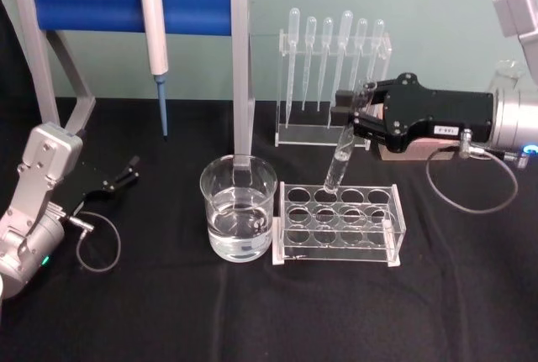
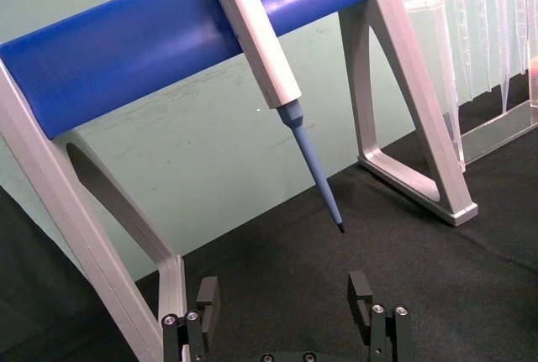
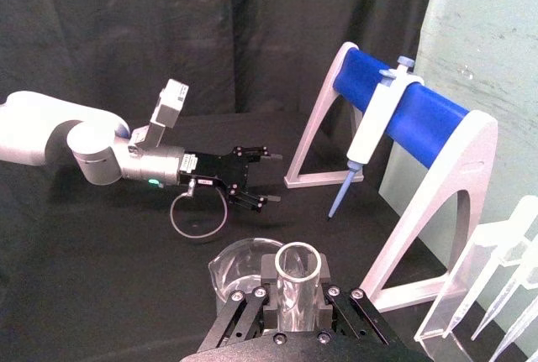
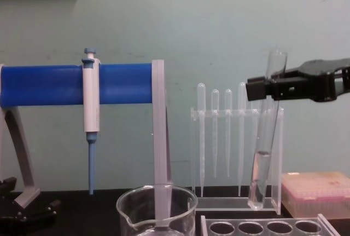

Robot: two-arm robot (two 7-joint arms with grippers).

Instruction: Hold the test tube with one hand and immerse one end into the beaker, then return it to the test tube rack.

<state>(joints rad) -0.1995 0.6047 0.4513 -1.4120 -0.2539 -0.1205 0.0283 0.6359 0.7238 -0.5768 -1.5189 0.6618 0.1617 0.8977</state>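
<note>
- We find open desk [image 1: 252,312] in front of the beaker [image 1: 239,208] and rack [image 1: 338,224].
- Behind, we note the pipette stand [image 1: 333,85] and blue-barred frame [image 1: 84,2] blocking passage.

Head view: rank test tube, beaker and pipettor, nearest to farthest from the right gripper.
1. test tube, held in the right gripper.
2. beaker, centre front.
3. pipettor, back left on the blue stand.
Parked far left: left gripper.

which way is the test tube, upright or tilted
Tilted. The right hand grips the test tube near its rim; its top leans toward the robot's right, lower end by the rack. The left hand rests open.
</note>
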